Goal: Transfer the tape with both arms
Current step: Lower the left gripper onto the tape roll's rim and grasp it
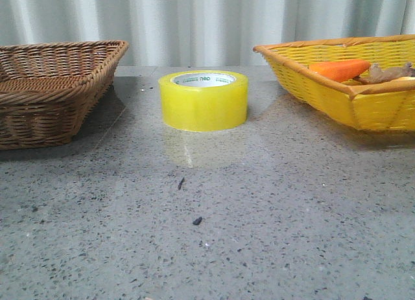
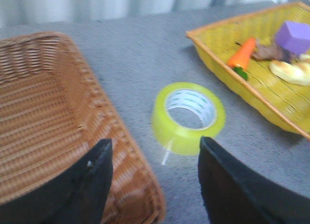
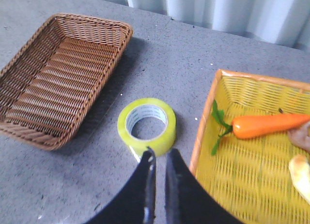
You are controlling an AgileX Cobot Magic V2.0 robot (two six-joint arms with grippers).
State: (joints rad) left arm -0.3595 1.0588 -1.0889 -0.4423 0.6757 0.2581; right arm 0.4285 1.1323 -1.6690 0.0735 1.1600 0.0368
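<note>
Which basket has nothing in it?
The brown wicker basket, on the left in the front view, shows only bare weave inside. The yellow basket on the right holds a carrot and other items.

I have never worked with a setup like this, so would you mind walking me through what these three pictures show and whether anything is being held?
This is a two-armed robot at a grey stone table. One picture looks forward over the table from the robot's front; neither arm shows in it. The other two come from cameras on the wrists, so the black shapes at their lower edges are the robot's own fingers.

On the table, a roll of yellow tape lies flat between an empty brown wicker basket on the left and a yellow basket on the right. The yellow basket holds an orange carrot and some other items, including a purple block.

The left gripper is open, its fingers wide apart above the brown basket's edge. The right gripper has its fingers almost together, close to the tape. Neither holds anything.
</note>
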